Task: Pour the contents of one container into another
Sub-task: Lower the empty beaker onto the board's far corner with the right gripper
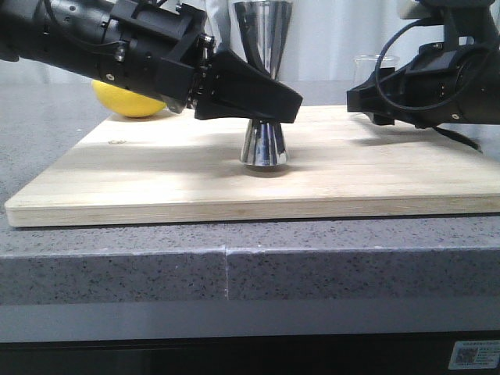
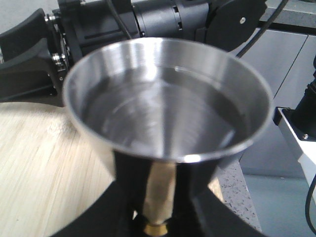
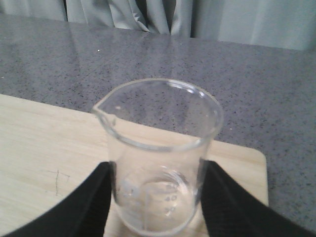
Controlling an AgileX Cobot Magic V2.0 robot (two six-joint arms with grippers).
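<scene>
Shiny steel jigger [image 1: 264, 144], liquid-filled, clamped by left gripper [image 1: 262, 101]; right gripper [image 3: 155, 197] grips clear beaker [image 3: 158, 158].

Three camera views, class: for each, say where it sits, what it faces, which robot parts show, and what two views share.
Front view: low at the table edge, facing forward; both arms flank the tall steel hourglass jigger.
Left wrist view: on the left arm, looking into the jigger's bowl; black fingers show.
Right wrist view: on the right arm, facing the small clear glass beaker.
Shared: the pale wooden board.

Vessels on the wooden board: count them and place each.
2. The steel jigger stands mid-board in the left claw; the glass beaker sits at the board's far right in the right claw.
</scene>
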